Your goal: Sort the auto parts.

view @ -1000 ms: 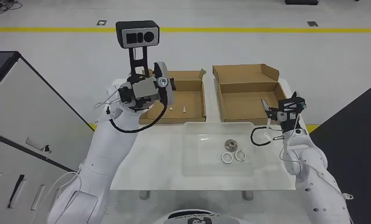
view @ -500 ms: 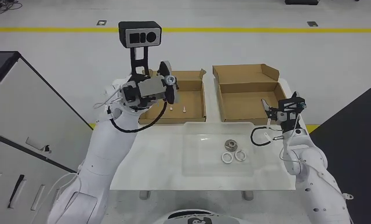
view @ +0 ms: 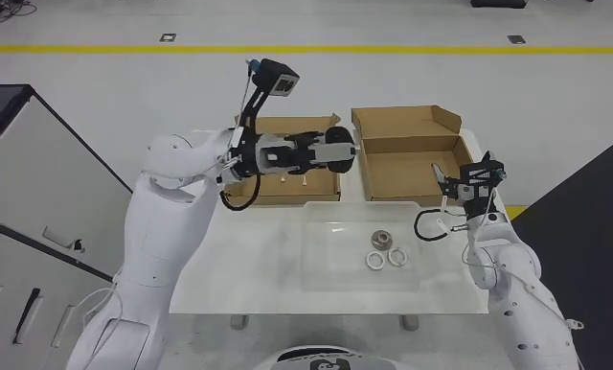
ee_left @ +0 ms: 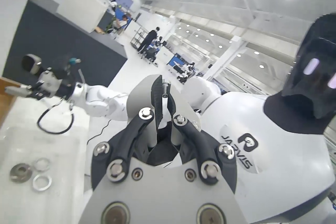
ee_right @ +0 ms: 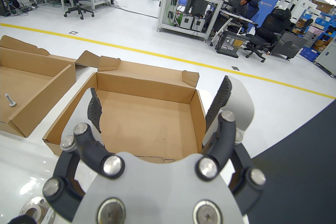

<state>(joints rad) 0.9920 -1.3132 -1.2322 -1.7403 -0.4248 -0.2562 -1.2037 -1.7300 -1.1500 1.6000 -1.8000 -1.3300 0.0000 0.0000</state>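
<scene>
My left gripper point(ee_left: 163, 90) is shut on a small threaded bolt point(ee_left: 164, 87), its tip showing between the pads. In the top view the left gripper point(view: 343, 151) is held over the right edge of the left cardboard box point(view: 321, 193), where small bolts point(view: 305, 179) lie. The right gripper point(ee_right: 160, 85) hangs open with nothing in it over the near edge of the bare right cardboard box point(ee_right: 147, 114), also seen from above point(view: 448, 183). A metal flange point(view: 381, 240) and two rings point(view: 374, 261) point(view: 397, 259) lie in a clear tray point(view: 326, 265).
The two open boxes point(view: 412, 169) stand side by side at the back of the white table point(view: 249, 265), the tray in front of them. A bolt point(ee_right: 10, 100) lies in the left box in the right wrist view. Flaps stand up along the boxes' far edges.
The left arm has swung down from a raised pose near the box's left side and now stretches rightward across the left box, gripper turned over. The right arm has not moved.
</scene>
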